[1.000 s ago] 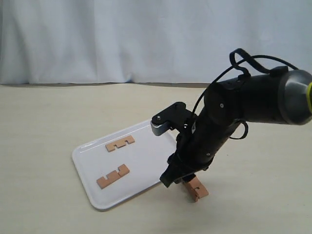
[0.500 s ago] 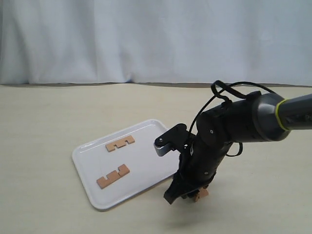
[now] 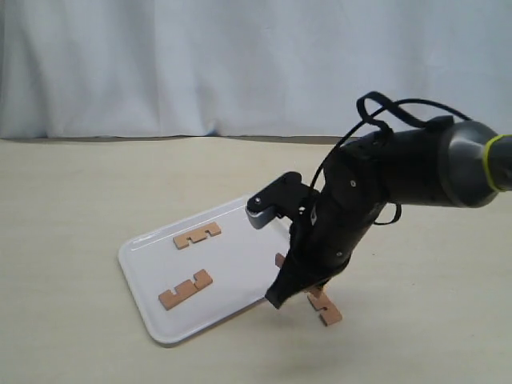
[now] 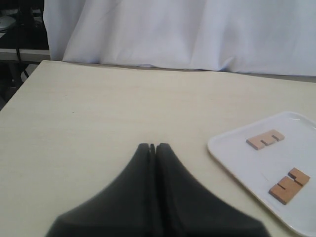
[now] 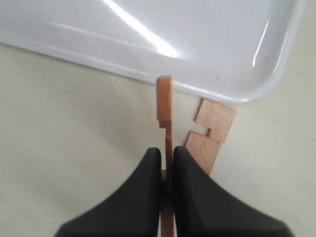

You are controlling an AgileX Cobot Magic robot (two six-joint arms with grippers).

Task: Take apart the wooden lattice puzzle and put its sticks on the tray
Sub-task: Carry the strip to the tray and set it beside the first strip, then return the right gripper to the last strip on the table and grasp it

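The white tray lies left of centre with two notched sticks flat on it. My right gripper hangs just off the tray's near right corner, shut on a third stick. That stick stands edge-on between the fingers, its end pointing at the tray rim. A fourth stick lies flat on the table beside it. No assembled lattice puzzle shows. My left gripper is shut on nothing, over bare table; the tray and its two sticks lie off to one side.
A white curtain closes off the back of the beige table. The right arm's dark bulk stretches over the table right of the tray.
The right gripper dropped onto the two joined sticks beside the tray, then rose a little with one stick pinched. The other stick stayed on the table. The left gripper shows no change.
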